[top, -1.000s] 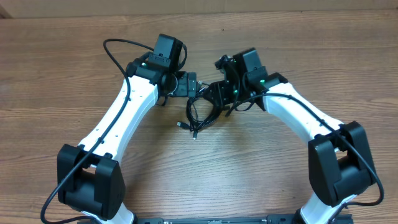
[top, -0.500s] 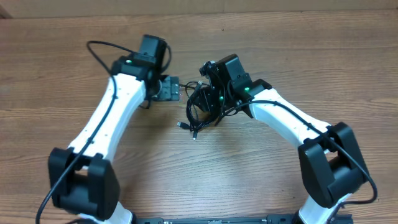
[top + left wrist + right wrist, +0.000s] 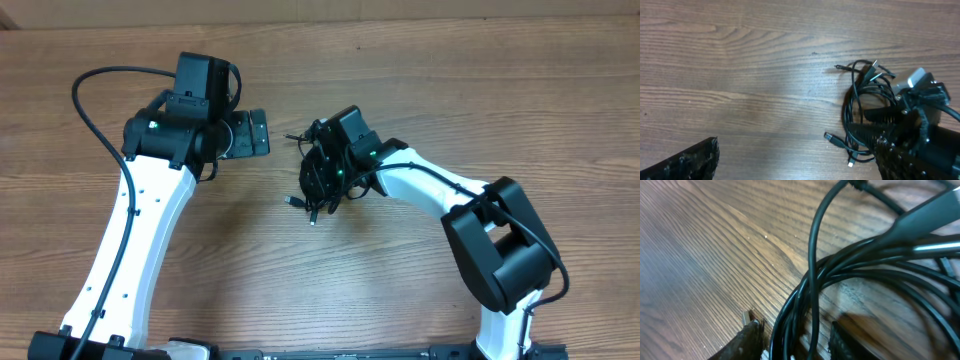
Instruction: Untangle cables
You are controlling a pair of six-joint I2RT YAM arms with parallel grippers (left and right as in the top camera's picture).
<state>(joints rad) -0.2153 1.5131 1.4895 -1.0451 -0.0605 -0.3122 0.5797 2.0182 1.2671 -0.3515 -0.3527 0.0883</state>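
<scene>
Wood-grain table (image 3: 420,300), nothing on it but the arms and one knot of cord.

Far left: left gripper (image 3: 247,133) hangs over open wood, jaws spread wide. In its wrist view the fingers (image 3: 692,160) sit at opposite bottom corners with nothing between them. It faces right, toward the knot, and is well apart from it.

Centre: the cables (image 3: 312,182) lie as one small black coiled bundle near the middle of the table. The loop runs longer far-to-near than across. Loose plug ends (image 3: 830,135) trail off its near-left side, toward the left gripper. One thin tip pokes out on the far side.

Just right of centre: right gripper (image 3: 328,165) is down on the bundle, reaching in from the right, so the right arm (image 3: 440,190) is by far the nearer. Its wrist view shows several strands (image 3: 805,295) running between the two fingertips with a sliver of wood beside them. Jaws read as partly apart, straddling rather than pinching.

Judgement: the coming move turns on those trailing ends. Bundle covered from the right and free plugs lying left, so a leftward draw across the gap looks like the way to free a strand.

Room: bare wood left of the bundle and nearer than it; far table edge well apart; the right arm closes off the right side
</scene>
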